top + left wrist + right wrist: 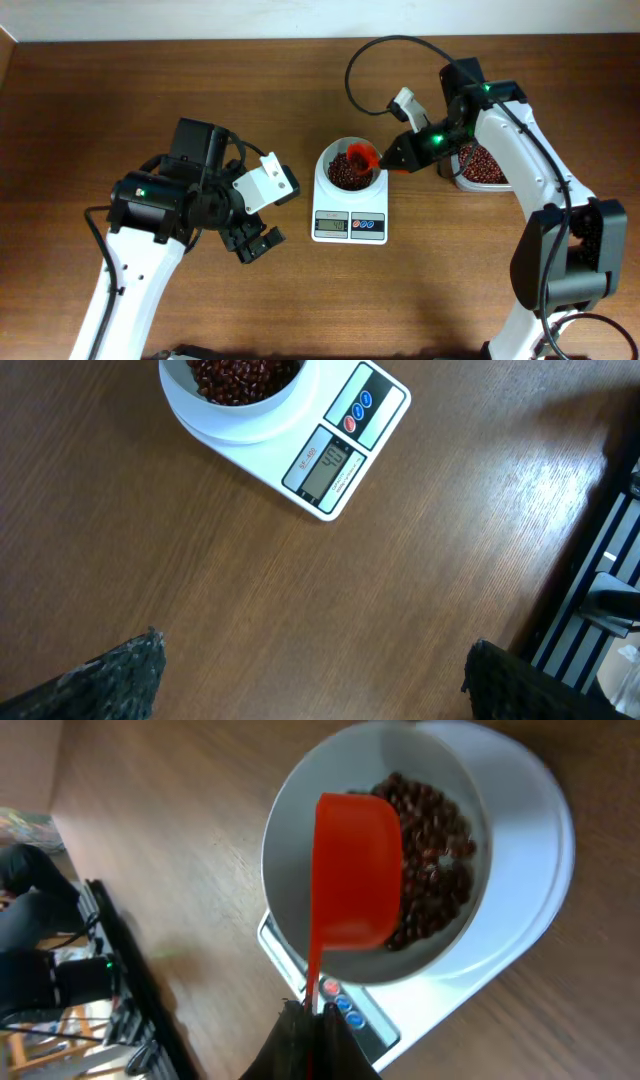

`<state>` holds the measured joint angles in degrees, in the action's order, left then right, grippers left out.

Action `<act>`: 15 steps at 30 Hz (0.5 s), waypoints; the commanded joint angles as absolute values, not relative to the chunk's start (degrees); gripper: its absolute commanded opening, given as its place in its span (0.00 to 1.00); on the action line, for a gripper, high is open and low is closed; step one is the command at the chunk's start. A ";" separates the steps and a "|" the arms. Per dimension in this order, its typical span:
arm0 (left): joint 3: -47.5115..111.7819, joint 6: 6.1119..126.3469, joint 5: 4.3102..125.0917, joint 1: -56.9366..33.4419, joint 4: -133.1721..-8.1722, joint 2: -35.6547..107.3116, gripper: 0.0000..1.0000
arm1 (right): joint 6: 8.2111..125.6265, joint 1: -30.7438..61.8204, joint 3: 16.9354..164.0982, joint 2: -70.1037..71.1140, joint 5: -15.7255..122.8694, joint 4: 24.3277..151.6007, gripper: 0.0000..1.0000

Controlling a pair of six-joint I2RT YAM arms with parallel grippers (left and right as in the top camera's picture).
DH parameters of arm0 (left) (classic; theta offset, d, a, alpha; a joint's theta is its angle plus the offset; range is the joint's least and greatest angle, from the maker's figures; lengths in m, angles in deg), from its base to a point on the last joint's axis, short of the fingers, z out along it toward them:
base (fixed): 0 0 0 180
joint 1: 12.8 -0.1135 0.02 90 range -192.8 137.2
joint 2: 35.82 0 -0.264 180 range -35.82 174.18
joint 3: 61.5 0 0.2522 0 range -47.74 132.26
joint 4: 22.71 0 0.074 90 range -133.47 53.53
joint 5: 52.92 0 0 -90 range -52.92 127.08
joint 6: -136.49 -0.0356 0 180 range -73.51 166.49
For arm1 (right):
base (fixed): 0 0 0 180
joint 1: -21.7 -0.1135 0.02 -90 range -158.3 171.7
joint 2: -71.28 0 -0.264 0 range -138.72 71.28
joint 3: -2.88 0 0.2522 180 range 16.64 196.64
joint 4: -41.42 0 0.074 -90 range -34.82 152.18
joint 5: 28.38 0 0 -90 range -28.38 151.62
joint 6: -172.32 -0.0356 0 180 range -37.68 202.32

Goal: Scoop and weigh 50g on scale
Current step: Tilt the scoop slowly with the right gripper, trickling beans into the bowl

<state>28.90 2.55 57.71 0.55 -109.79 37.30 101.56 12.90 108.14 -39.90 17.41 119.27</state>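
Observation:
The white scale (349,226) stands mid-table with its round bowl (326,160) on top. Dark red-brown beans (343,174) fill the bowl's bottom. My right gripper (398,157) is shut on the thin handle of a red scoop (362,157), whose cup hangs over the bowl. From the right wrist, the scoop (355,870) covers part of the beans (435,850), held by that gripper (312,1010); no beans show on it. My left gripper (256,243) is open above bare wood, left of the scale. Its wrist view shows the scale (345,445) and wide-apart fingers (120,675).
A clear tub (481,166) holding more beans stands right of the scale, partly hidden under my right arm. The table's far edge meets a pale wall at the top. Dark equipment (610,610) shows beyond the table edge in the left wrist view.

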 commanded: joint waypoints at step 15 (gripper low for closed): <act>29.71 2.02 58.52 0.15 -109.81 36.58 0.99 | 93.10 12.71 108.71 -38.70 15.75 116.19 0.04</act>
